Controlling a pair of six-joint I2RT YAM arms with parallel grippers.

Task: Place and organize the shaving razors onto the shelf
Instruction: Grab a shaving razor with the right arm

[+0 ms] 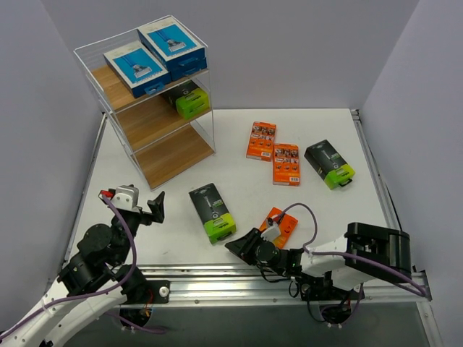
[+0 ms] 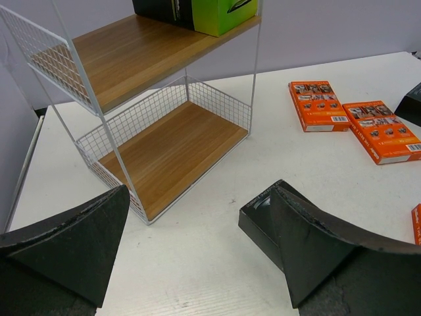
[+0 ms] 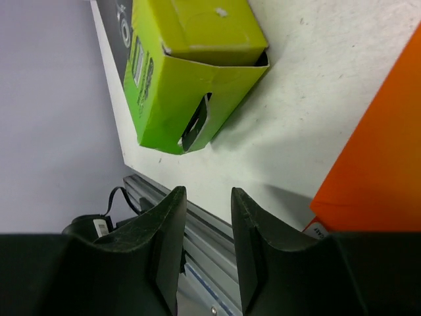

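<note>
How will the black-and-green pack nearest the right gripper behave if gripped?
Probably stiff: the black-and-green pack is a flat cardboard box with crisp edges. Its green end flap gapes slightly, so squeezing there may crush it. Lying flat, it should slide rather than roll or tip.

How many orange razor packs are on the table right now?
3. The far orange pack and middle orange pack lie right of the shelf; the near orange pack sits by the front edge, partly hidden.
</note>
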